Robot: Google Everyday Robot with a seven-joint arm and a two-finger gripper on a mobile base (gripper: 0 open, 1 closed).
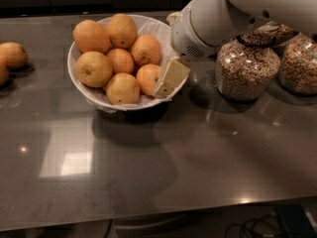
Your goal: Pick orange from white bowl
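The white bowl (85, 92), lined with crinkled white paper, stands on the dark counter at upper left of centre. It holds several oranges. The nearest orange (147, 77) lies at the bowl's right side, with another orange (122, 89) at the front. My gripper (167, 83), cream-coloured at the end of the big white arm (213, 19), hangs over the bowl's right rim. It is right beside the nearest orange and holds nothing that I can see. The arm hides the far right part of the rim.
Two loose oranges (12, 54) lie on the counter at the far left. Two glass jars of cereal (246, 67) (299, 66) stand right of the bowl, under the arm. The counter's front edge (158, 216) runs along the bottom, with cables below at right.
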